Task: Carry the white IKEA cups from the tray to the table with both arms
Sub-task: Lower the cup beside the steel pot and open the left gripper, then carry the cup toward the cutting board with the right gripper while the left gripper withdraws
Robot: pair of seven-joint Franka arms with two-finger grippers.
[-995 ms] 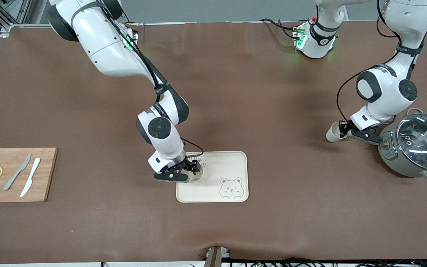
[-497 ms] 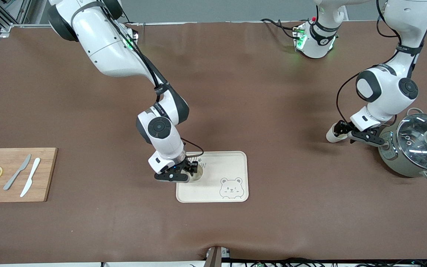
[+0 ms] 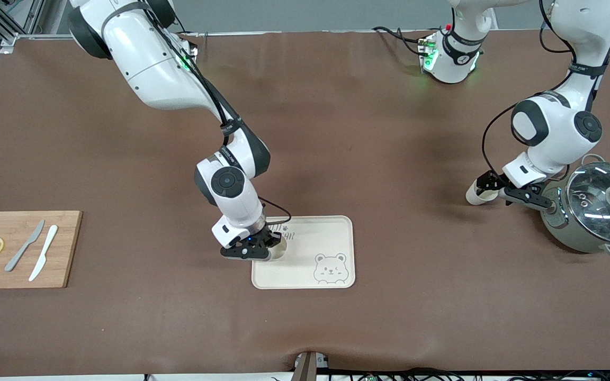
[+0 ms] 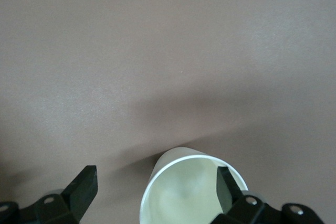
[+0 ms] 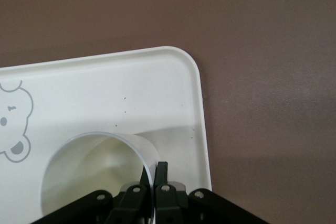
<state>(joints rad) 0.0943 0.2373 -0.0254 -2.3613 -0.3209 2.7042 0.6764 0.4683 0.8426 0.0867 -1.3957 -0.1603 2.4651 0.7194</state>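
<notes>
Gripping, right gripper (image 3: 272,246): jaws pinched shut on the rim wall of one white cup (image 3: 279,251), one finger inside and one outside
Cup on tray: stands upright on the bear-printed tray (image 3: 331,227), by the short edge toward the right arm's end, about midway along it; the right wrist view shows its open mouth (image 5: 94,177) and the tray's rounded corner (image 5: 195,66)
Left gripper (image 3: 487,186): jaws wide, standing to either side of the second white cup's rim wall without clamping it
Second cup: upright on the bare brown worktop (image 3: 389,132), toward the left arm's end, near the lidded pot (image 3: 593,211); rim (image 4: 189,153) seen in the left wrist view
Elsewhere: wooden cutting board (image 3: 21,248) with two knives and lemon slices at the right arm's end
</notes>
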